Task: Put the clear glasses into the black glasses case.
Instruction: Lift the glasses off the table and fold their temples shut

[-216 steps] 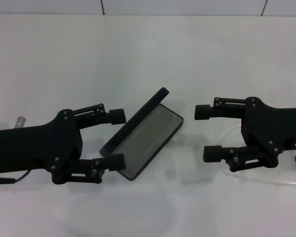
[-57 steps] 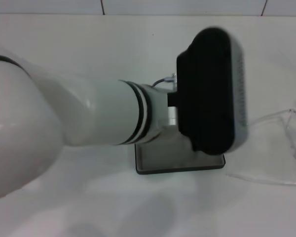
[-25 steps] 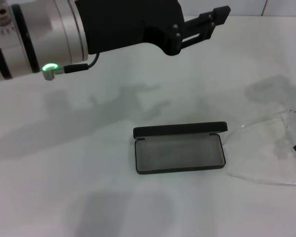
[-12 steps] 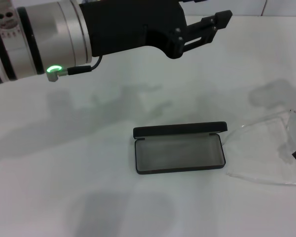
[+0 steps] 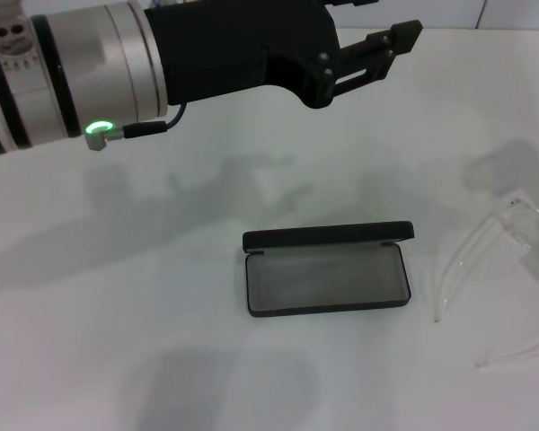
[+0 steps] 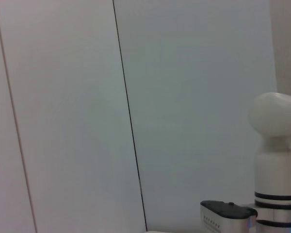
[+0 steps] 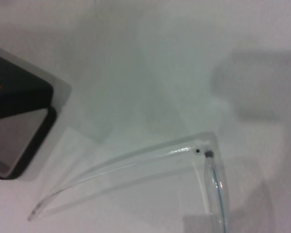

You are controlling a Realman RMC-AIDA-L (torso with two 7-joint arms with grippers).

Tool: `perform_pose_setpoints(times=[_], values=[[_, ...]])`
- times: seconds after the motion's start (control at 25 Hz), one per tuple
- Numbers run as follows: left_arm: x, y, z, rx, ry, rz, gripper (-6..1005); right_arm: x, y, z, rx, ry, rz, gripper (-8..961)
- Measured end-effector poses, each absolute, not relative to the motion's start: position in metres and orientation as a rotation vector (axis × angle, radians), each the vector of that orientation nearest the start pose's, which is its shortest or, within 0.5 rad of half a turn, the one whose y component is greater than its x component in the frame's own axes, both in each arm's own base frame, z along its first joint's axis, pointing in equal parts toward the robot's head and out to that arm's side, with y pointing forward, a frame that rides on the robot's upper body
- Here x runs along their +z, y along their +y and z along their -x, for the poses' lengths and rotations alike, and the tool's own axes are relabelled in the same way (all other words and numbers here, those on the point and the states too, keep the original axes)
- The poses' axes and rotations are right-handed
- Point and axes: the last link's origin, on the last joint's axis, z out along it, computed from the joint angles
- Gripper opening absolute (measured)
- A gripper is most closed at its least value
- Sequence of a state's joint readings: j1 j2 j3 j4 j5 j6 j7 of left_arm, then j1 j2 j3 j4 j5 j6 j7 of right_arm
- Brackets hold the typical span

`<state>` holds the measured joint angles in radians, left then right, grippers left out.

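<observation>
While the black glasses case [image 5: 326, 269] lies open at frame centre, the clear glasses [image 5: 494, 269] sit lower right: light, slippery, best pinched at the hinge corner. The left gripper [image 5: 377, 40], upper frame, holds nothing, its gap uncertain; the right gripper is unseen.

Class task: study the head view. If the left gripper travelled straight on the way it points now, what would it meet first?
Probably nothing: the left gripper points toward the table's far right, high above the black glasses case. Depth is unclear.

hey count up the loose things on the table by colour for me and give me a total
Black: 1, the black glasses case, lying open.
Clear: 1, the clear glasses, to the right of the case, arms spread.
Total: 2.
Not counted: the left claw, raised over the far side of the table.
</observation>
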<state>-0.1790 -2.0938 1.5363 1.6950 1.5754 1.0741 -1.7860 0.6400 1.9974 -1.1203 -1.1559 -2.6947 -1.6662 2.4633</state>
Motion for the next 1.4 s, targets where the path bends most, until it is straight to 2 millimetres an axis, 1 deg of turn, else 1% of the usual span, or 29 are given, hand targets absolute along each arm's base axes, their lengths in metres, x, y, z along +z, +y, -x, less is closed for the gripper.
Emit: perform_pose_setpoints(times=[0.12,0.2,0.28,0.4,0.48,0.52,0.6,0.64,0.72,0.8,0.84,0.88,0.96,1.0,1.04,1.2,1.32,1.4], values=[[0.028,0.3,0.082,-0.857,-0.072,2.575,422,0.058,0.36,-0.25,-0.609,1.171,2.456,155],[0.028,0.299,0.081,-0.868,-0.075,2.575,418,0.065,0.36,-0.253,-0.605,1.149,2.439,104],[0.029,0.298,0.08,-0.888,-0.081,2.573,415,0.076,0.36,-0.256,-0.591,1.13,2.414,104],[0.03,0.298,0.08,-0.903,-0.088,2.569,410,0.098,0.357,-0.255,-0.519,1.112,2.377,105],[0.031,0.298,0.08,-0.907,-0.092,2.568,407,0.121,0.352,-0.25,-0.377,1.093,2.378,105],[0.031,0.298,0.08,-0.911,-0.096,2.568,405,0.127,0.35,-0.248,-0.32,1.082,2.383,105],[0.032,0.298,0.08,-0.935,-0.113,2.566,402,0.143,0.341,-0.239,-0.111,1.022,2.422,105],[0.032,0.298,0.08,-0.952,-0.123,2.566,400,0.152,0.334,-0.232,0.033,0.957,2.449,106],[0.033,0.298,0.079,-1.006,-0.135,2.564,397,0.159,0.325,-0.226,0.185,0.877,2.477,106],[0.035,0.295,0.077,-1.078,-0.12,2.565,394,0.166,0.307,-0.218,0.404,0.722,2.529,106],[0.036,0.292,0.076,-1.115,-0.107,2.568,392,0.166,0.303,-0.216,0.45,0.688,2.543,106],[0.038,0.29,0.074,-1.162,-0.083,2.566,390,0.166,0.295,-0.214,0.534,0.625,2.572,106],[0.041,0.285,0.073,-1.265,-0.049,2.562,387,0.162,0.288,-0.213,0.617,0.577,2.608,107],[0.041,0.285,0.073,-1.265,-0.049,2.562,347,0.158,0.286,-0.214,0.662,0.56,2.629,107],[0.039,0.285,0.073,-1.344,-0.041,2.565,308,0.155,0.285,-0.214,0.691,0.548,2.644,107],[0.032,0.285,0.073,-1.448,-0.052,2.61,149,0.139,0.289,-0.213,0.827,0.503,2.708,108],[0.026,0.286,0.074,-1.517,-0.055,2.652,122,0.127,0.295,-0.207,0.875,0.465,2.759,108],[0.02,0.287,0.075,-1.527,-0.05,2.682,109,0.12,0.3,-0.202,0.895,0.448,2.788,108]])
